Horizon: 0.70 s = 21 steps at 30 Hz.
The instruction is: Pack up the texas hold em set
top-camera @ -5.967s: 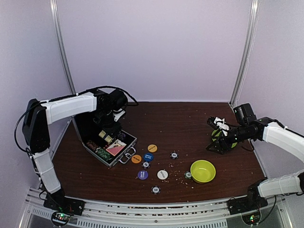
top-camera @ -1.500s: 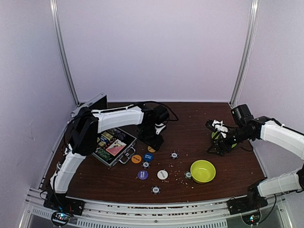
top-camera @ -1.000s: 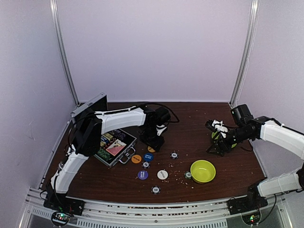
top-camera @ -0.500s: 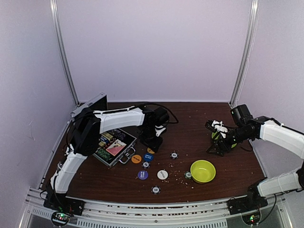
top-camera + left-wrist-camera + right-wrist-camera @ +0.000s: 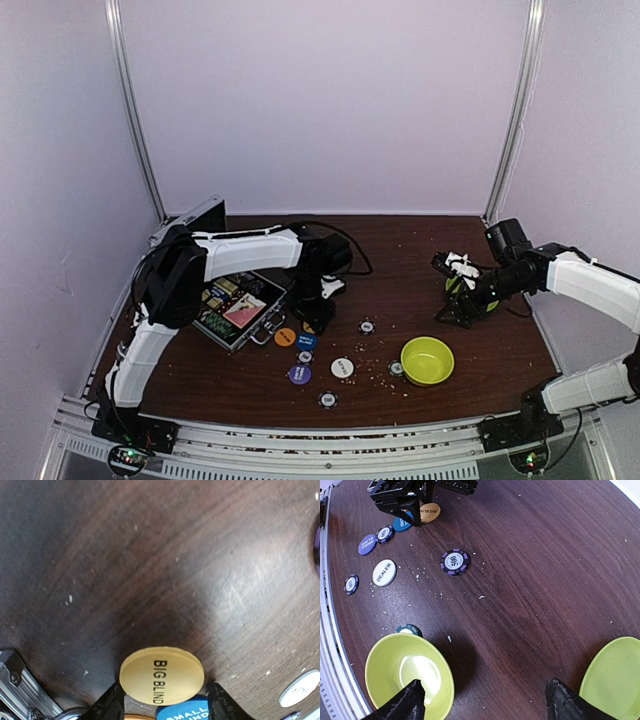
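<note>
Two arms were in view. The left fingers [image 5: 114,707] were down at the worktop [image 5: 165,555], partly open, straddling the orange BIG BLIND button [image 5: 161,675]. Each tip sat just beside its rim, but contact or a real grip could not be told. That button lay partly over a blue SMALL BLIND button [image 5: 181,715], just right of the open silver case [image 5: 262,318]. The case sat at the left of the worktop, lid upright, with cards and chips inside. A second orange button [image 5: 285,337], a purple button [image 5: 299,374] and a white DEALER button [image 5: 384,572] lay near, with striped chips [image 5: 454,562] scattered around. The right fingers [image 5: 407,702] were spread wide and held nothing, hovering between the lime bowl [image 5: 435,660] and the lime plate [image 5: 615,675], well apart from the case.
</note>
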{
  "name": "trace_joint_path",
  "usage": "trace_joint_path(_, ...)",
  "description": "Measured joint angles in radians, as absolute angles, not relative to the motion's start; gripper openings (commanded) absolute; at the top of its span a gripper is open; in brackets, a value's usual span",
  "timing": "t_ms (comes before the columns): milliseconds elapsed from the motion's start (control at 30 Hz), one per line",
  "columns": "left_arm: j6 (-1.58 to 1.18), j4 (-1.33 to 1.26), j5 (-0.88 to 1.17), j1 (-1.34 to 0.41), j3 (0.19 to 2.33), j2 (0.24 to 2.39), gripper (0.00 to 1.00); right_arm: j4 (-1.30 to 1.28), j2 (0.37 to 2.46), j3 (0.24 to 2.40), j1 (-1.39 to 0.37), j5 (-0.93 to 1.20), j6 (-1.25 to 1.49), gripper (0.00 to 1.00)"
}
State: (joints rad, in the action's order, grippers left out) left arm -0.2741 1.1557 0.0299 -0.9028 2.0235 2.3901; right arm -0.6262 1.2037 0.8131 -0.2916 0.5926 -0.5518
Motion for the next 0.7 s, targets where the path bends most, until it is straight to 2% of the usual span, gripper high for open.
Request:
trace_joint_path(133, -0.271, 1.181, 0.031, -0.904, 2.024, 2.391, 0.57, -0.627, 1.204, 0.813, -0.292, 0.592, -0.552, 0.83)
trace_joint_path(467, -0.280, 1.169, 0.015, -0.905, 2.036, 2.397, 0.61, -0.633, 1.204, 0.813, -0.292, 0.590, -0.552, 0.83)
trace_joint_path(700, -0.286, 1.126, -0.003, -0.905, 2.053, 2.402, 0.58, -0.634, 1.204, 0.813, -0.292, 0.587, -0.553, 0.83)
